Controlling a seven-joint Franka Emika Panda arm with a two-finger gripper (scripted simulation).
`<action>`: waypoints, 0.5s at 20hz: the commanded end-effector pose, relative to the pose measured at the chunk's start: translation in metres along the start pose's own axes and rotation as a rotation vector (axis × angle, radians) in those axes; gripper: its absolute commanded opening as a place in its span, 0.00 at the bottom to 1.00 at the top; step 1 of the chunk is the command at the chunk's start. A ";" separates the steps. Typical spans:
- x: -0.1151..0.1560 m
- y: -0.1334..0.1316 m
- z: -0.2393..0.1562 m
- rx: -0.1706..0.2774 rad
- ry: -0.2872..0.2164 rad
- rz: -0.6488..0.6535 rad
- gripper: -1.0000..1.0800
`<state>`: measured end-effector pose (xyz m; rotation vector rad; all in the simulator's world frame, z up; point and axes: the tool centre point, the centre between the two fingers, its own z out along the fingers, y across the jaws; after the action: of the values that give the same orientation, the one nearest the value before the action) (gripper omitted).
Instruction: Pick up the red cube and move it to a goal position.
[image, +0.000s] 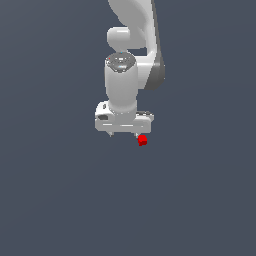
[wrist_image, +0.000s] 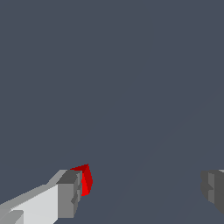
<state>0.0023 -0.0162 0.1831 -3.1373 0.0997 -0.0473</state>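
Note:
The red cube (image: 142, 140) is a tiny bright-red block just below the white gripper (image: 125, 135), at its exterior-view right side. In the exterior view the cube sits right by one fingertip (image: 138, 135). In the wrist view the cube (wrist_image: 87, 179) peeks out from behind one grey finger pad (wrist_image: 70, 192), which hides part of it. The other finger pad (wrist_image: 213, 190) is far off across a wide gap. The gripper (wrist_image: 142, 192) is open and holds nothing. I cannot tell whether the cube touches the near finger.
A plain dark grey surface fills both views. The white arm (image: 130, 45) rises above the gripper to the top of the exterior view.

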 end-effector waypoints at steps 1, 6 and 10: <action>0.000 0.000 0.000 0.000 0.000 0.000 0.96; -0.003 -0.004 0.007 0.000 -0.001 -0.012 0.96; -0.012 -0.013 0.022 0.001 -0.004 -0.038 0.96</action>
<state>-0.0046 -0.0062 0.1675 -3.1384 0.0578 -0.0441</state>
